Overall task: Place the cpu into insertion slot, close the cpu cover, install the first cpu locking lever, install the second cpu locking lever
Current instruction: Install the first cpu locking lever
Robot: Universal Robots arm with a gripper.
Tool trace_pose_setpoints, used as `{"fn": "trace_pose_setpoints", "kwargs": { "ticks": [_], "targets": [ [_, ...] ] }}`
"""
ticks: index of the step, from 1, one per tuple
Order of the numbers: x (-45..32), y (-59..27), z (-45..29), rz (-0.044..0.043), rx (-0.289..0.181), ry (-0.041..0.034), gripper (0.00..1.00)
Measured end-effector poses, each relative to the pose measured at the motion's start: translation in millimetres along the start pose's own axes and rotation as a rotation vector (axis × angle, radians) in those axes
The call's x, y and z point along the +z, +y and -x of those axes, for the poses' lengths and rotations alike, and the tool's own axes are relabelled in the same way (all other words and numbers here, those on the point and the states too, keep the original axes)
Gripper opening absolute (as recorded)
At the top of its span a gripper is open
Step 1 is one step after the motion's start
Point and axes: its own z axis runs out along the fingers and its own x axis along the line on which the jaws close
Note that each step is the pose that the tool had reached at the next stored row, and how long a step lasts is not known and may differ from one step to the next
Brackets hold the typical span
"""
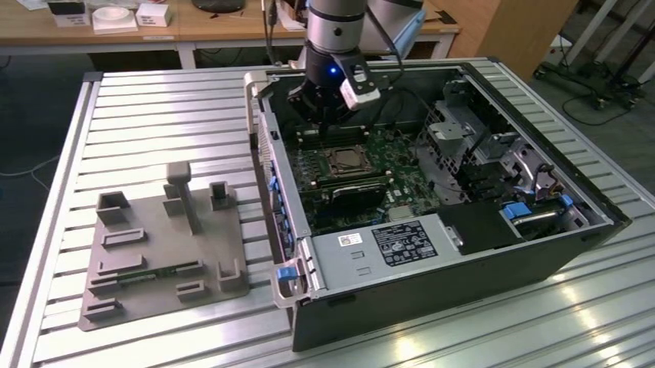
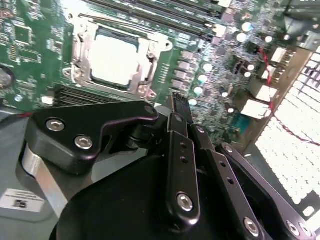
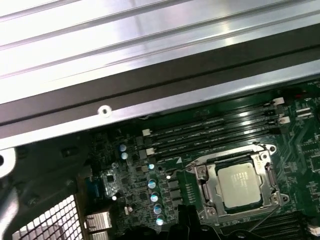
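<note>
Table: grey ribbed table holds the open computer case.
Gripper: gripper tips look pressed together, pinching nothing.
Cpu: cpu lies flat in the insertion slot, just past the tips.
Cover: cpu cover seems folded down, likely to hold it in.

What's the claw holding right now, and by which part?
Nothing that I can see: in the second wrist view the claw looks shut and empty, and the chip already lies in its socket.
</note>
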Motion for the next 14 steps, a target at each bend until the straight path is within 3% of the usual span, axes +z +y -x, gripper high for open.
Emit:
{"fn": "trace_pose_setpoints", "kwargs": {
  "ticks": [5,14],
  "targets": [
    [0.3,-0.3,-10.2,0.0,-0.007,0.0001,0.1],
    [2.7,3.9,-12.0,0.005,-0.076,0.0016,0.1]
  ]
}}
